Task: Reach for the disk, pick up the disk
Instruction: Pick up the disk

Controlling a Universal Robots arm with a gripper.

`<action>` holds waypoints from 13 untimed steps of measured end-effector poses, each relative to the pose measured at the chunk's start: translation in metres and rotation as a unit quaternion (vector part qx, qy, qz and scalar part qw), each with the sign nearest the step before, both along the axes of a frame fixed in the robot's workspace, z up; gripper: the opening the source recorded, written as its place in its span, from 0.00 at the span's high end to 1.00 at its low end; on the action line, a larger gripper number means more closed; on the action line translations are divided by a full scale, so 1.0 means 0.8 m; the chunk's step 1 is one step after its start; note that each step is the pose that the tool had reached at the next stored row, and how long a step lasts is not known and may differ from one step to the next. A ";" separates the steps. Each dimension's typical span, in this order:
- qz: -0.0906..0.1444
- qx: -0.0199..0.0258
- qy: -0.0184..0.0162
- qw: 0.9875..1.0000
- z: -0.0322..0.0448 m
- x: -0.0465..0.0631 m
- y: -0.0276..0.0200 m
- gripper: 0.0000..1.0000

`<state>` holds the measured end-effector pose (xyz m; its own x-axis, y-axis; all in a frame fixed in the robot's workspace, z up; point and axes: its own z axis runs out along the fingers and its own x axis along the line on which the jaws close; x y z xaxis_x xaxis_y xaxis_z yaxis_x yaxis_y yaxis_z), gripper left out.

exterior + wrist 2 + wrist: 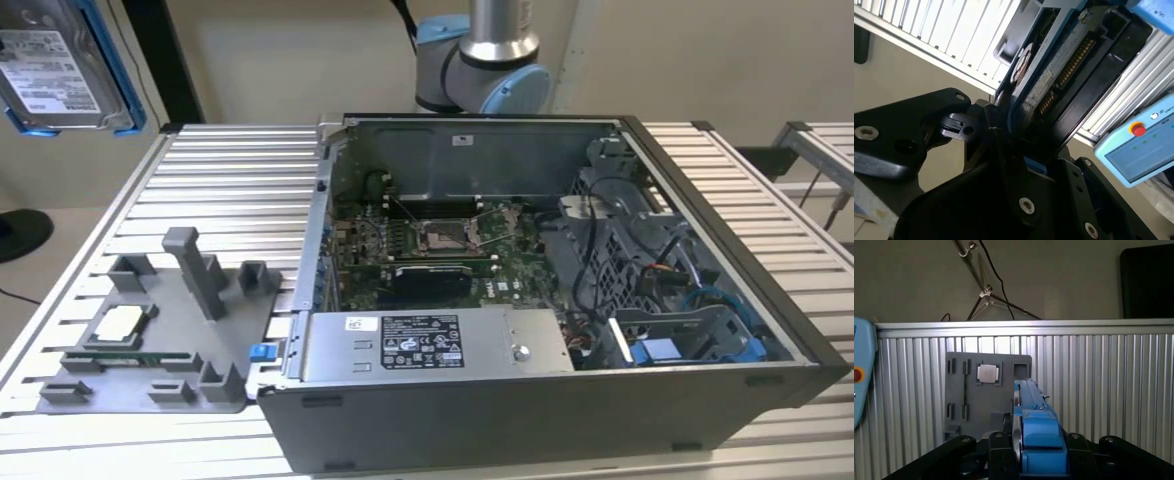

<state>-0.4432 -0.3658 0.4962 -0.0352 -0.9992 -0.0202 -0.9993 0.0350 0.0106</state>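
The disk (54,65) hangs in the air at the exterior view's upper left, well above the slatted table, its white label and bright blue bracket facing the camera. In the first wrist view the disk (1026,405) shows edge-on, and my gripper (1036,452) is shut on it, with black fingers (999,452) on either side of the blue bracket. In the second wrist view the disk (1049,75) is tilted, its connector edge showing, clamped in the black gripper (1016,145).
An open computer case (534,420) takes up the table's middle and right. A grey fixture tray (200,270) with a square silver chip (118,322) lies left of it. A light-blue pendant (1134,150) is nearby. The arm's base (481,60) stands behind the case.
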 end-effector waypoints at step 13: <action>0.000 0.000 0.000 1.000 0.0000 0.022 0.0001 1.00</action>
<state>-0.4256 -0.3657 0.4962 -0.0352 -0.9992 -0.0202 -0.9993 0.0350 0.0104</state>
